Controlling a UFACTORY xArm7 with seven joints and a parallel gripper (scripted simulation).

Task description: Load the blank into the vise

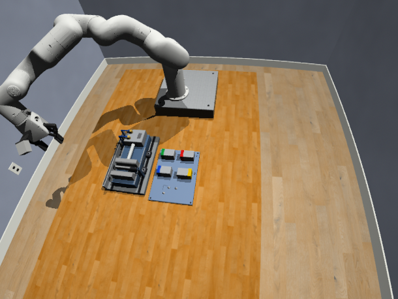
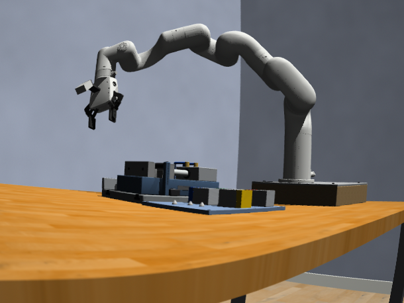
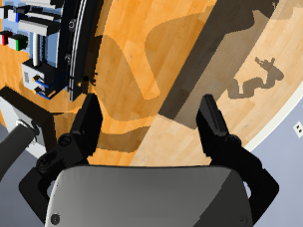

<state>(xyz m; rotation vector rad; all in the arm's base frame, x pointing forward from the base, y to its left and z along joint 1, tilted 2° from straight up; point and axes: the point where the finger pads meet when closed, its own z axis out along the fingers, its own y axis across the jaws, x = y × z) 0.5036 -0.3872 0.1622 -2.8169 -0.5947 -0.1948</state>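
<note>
Yellow-ended blank (image 1: 184,173) (image 2: 235,198): hanging well apart from it, the gripper (image 1: 52,145) (image 2: 102,124) (image 3: 150,106), spreading wide and gripping nothing, high beyond the milling vise (image 1: 123,175) (image 2: 130,184) (image 3: 37,72) as reckoned from the infeed plate (image 1: 173,196) (image 2: 215,210) (image 3: 10,26). Standing just beside that plate, the vise. Resting on the plate, the yellow-ended blank, alongside blue-ended (image 1: 164,171) (image 2: 200,196) (image 3: 18,16), red-ended (image 1: 188,155) (image 2: 265,198) (image 3: 4,39) and green-ended (image 1: 168,154) (image 3: 17,40) blanks.

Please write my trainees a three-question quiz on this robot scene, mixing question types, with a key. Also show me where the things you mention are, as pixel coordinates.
1. True or false: the gripper (image 1: 52,146) (image 2: 102,124) (image 3: 150,106) is open.
2. Multiple choice: which painted end faces the opposite way from the others on the infeed plate (image 1: 173,197) (image 2: 218,210)?
A) red
B) green
C) yellow
D) blue
3. Fill in: the plate carries ____ blanks.
Key: 1 true; 2 C; 3 four
</note>
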